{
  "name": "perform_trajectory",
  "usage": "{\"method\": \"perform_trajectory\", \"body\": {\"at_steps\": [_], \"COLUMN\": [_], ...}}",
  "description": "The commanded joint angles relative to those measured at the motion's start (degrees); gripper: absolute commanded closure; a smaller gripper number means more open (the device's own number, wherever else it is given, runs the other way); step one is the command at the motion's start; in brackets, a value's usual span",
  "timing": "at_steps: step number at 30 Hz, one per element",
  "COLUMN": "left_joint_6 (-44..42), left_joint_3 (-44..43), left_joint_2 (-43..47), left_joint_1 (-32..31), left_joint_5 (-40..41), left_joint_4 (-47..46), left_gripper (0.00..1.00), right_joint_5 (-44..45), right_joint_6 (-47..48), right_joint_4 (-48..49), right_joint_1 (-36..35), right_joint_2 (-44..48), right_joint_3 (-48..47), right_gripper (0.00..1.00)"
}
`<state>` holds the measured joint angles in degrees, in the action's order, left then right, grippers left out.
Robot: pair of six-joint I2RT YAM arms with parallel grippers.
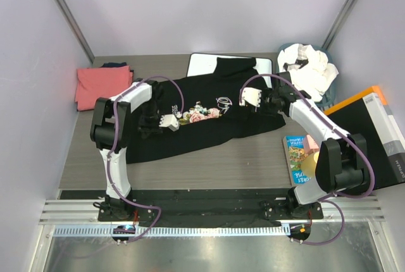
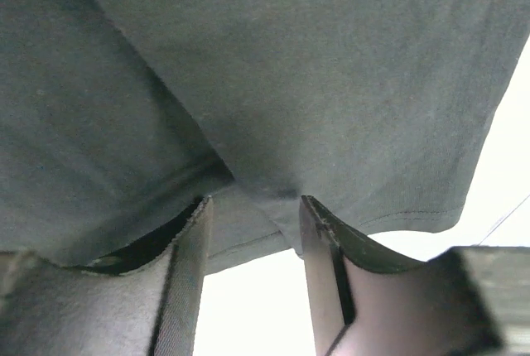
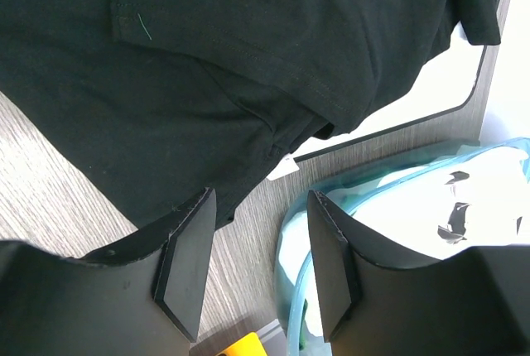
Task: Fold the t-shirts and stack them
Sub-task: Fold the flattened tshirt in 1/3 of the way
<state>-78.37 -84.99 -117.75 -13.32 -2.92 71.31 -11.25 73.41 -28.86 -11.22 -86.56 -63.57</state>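
So both claws hover over the black cotton tee with the pink-rose print (image 1: 202,136), which lies spread mid-worktop (image 1: 209,166), long axis running left to right and tilting toward the far right. The left claw (image 1: 168,121) is right by the print, fingers apart with cloth bunched at the tips; can't tell if it's actually pinched. The right claw (image 1: 251,98) is over the right end, fingers apart, nothing between. Further back are a folded coral-pink tee (image 1: 101,85) far left and crumpled white tees (image 1: 310,68) far right.
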Motion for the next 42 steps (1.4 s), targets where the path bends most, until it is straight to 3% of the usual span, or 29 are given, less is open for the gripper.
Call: {"method": "perform_trajectory", "body": {"at_steps": [1, 8, 12, 15, 21, 28, 42], "left_joint_6": [0.8, 1.0, 1.0, 1.3, 1.7, 2.2, 2.4], "left_joint_3": [-2.1, -2.8, -3.2, -3.4, -3.5, -4.7, -6.2], "left_joint_2": [-1.5, -2.0, -2.0, -2.0, -1.8, -1.1, 1.7], "left_joint_1": [0.1, 0.1, 0.1, 0.1, 0.1, -0.3, -2.4], "left_joint_5": [-1.7, -1.7, -1.3, -1.0, -0.5, 1.1, 5.2], "left_joint_4": [2.1, 3.9, 4.8, 5.5, 5.9, 7.7, 9.7], "left_gripper": [0.55, 0.71, 0.91, 1.0, 1.0, 1.0, 1.0], "right_joint_5": [-0.9, -2.5, -5.1, -6.8, -9.8, -11.3, -11.4], "right_joint_6": [-0.2, 3.0, 4.2, 4.5, 4.3, -0.2, 1.6], "right_joint_4": [1.2, 1.3, 1.9, 3.5, 10.7, 13.8, 10.3], "right_joint_1": [0.2, 0.1, -0.7, -2.4, -4.9, -6.5, -7.3], "right_joint_2": [-0.4, -1.5, -3.1, -5.0, -9.8, -18.7, -30.1], "right_joint_3": [-2.5, -1.5, -1.6, -2.3, -3.5, -12.8, -19.5], "right_gripper": [0.47, 0.44, 0.4, 0.39, 0.37, 0.37, 0.41]}}
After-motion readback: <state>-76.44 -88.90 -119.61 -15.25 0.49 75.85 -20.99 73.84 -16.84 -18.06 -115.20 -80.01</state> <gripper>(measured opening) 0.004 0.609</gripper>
